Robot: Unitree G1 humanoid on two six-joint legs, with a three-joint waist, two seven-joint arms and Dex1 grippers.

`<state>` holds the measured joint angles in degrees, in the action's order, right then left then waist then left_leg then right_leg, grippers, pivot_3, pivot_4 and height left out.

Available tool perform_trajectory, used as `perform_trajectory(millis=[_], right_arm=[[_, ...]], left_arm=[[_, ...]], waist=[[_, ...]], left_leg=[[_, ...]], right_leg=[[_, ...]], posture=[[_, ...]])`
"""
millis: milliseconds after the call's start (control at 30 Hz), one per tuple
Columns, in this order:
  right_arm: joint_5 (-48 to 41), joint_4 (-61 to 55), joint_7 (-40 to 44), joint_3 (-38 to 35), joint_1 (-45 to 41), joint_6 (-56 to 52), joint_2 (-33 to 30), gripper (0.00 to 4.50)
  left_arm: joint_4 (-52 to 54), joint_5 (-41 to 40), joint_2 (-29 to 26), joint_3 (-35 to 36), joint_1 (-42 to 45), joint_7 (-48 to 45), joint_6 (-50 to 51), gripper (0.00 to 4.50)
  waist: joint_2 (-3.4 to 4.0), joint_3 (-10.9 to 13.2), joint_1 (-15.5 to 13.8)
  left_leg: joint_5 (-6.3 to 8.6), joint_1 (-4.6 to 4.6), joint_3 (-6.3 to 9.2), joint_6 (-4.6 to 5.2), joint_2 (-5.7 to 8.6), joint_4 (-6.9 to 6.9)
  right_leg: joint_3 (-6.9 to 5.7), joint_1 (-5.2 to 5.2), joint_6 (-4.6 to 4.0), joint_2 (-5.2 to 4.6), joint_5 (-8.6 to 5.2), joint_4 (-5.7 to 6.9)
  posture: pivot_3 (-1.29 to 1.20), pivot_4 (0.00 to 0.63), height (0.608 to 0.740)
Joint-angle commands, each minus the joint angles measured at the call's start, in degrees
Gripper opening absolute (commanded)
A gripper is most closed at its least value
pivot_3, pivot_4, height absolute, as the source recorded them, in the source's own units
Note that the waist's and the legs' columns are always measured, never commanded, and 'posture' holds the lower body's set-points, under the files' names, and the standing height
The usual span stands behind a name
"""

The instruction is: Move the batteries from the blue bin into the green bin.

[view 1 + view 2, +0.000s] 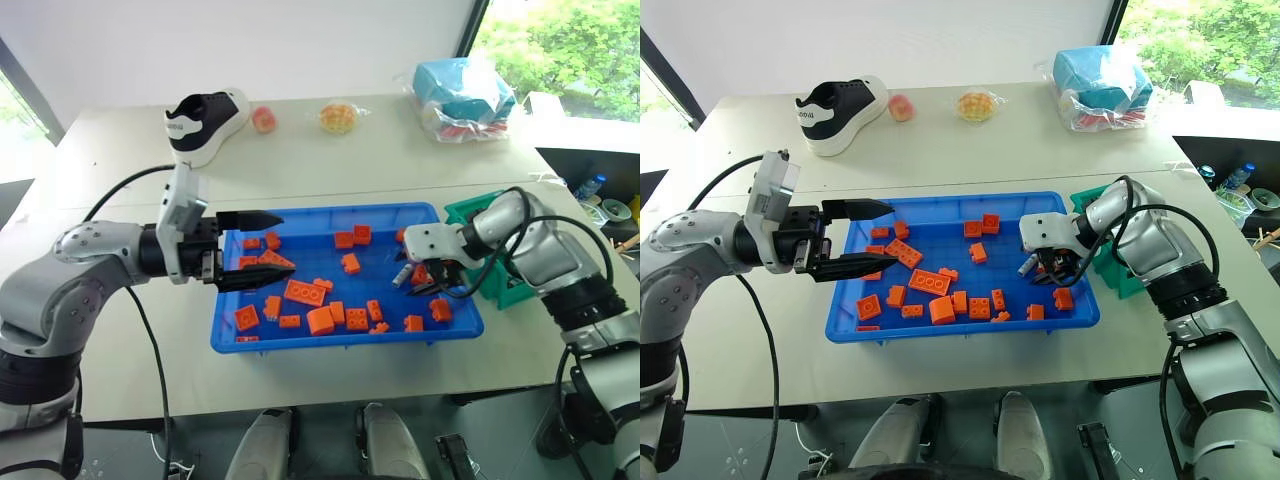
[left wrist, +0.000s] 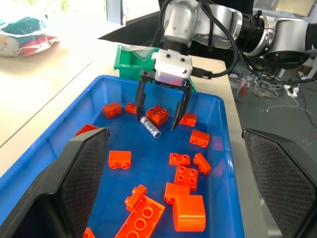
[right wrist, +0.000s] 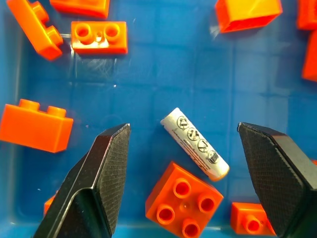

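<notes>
A slim white battery [image 3: 195,144] lies on the floor of the blue bin [image 1: 300,352] near its right end, beside an orange brick [image 3: 183,197]. My right gripper [image 2: 157,123] hangs open just above the battery, its jaws astride it and not touching it. In the head view the battery [image 1: 400,277] sits beside the right gripper [image 1: 418,287]. The green bin [image 1: 505,290] stands off the blue bin's right end, partly hidden by my right arm. At the blue bin's left end my left gripper [image 1: 287,242] is wide open and holds nothing.
Several orange toy bricks [image 1: 305,292] are scattered over the blue bin's floor. At the back of the table [image 1: 330,160] lie a black-and-white shoe [image 1: 205,122], a peach [image 1: 264,119], a bagged yellow item [image 1: 338,116] and a light-blue bagged bundle [image 1: 462,95].
</notes>
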<state>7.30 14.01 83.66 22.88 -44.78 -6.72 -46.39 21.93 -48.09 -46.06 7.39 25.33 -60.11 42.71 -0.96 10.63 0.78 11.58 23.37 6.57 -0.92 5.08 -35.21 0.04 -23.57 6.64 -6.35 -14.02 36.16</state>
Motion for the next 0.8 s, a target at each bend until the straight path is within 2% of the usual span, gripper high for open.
perform_trajectory(millis=[33,333,433,600,700,800], right_arm=[[1.35,1.19,-0.9,0.31,-0.49,2.55,0.71,3.54],[5.83,15.53,-4.75,2.58,-4.23,10.99,5.14,3.54],[5.71,18.44,-4.74,2.44,-5.15,12.44,6.48,2.68],[1.56,13.48,-2.88,-0.17,-3.53,6.26,7.83,0.11],[-2.68,6.63,-3.83,-3.78,-1.54,-1.84,9.07,0.04],[-8.5,-2.0,-10.4,-11.19,-0.19,-13.59,11.87,0.04]], left_arm=[[0.94,-0.14,-0.09,0.48,0.4,-0.41,-1.19,4.5],[1.57,-0.82,-0.09,1.09,0.16,0.63,-0.86,4.5],[1.58,-0.86,-0.22,1.24,0.11,0.71,-0.83,4.5],[1.65,-1.08,-0.49,1.57,0.14,0.72,-0.69,4.5],[1.33,-0.89,-0.47,1.32,0.52,0.6,-0.76,4.5],[0.84,-0.73,-0.46,1.05,1.13,0.32,-0.83,4.5]], waist=[[0.0,0.0,0.01],[-0.06,-0.04,0.06],[-0.08,-0.05,0.15],[-0.08,-0.05,0.14],[-0.06,-0.04,0.09],[0.01,0.01,0.19]], left_leg=[[0.0,0.0,0.0,0.0,0.0,0.0],[0.0,-0.06,0.01,0.0,0.0,-0.03],[0.0,-0.09,0.02,0.0,0.0,-0.02],[0.0,-0.09,0.03,0.0,0.0,-0.02],[0.0,-0.08,0.06,0.0,-0.01,0.0],[0.0,-0.04,0.06,0.0,-0.01,0.03]], right_leg=[[0.0,0.0,0.0,0.0,0.0,0.0],[-0.01,0.12,0.0,0.01,0.0,-0.02],[-0.01,0.14,0.0,0.02,0.0,-0.01],[-0.01,0.13,0.0,0.03,0.0,-0.01],[-0.01,0.1,0.0,0.04,0.0,0.0],[0.01,0.01,0.0,0.04,0.0,0.02]], posture=[[0.0,0.15,0.73],[0.0,0.15,0.73],[0.0,0.15,0.73],[0.0,0.15,0.73],[0.0,0.15,0.73],[0.0,0.15,0.73]])
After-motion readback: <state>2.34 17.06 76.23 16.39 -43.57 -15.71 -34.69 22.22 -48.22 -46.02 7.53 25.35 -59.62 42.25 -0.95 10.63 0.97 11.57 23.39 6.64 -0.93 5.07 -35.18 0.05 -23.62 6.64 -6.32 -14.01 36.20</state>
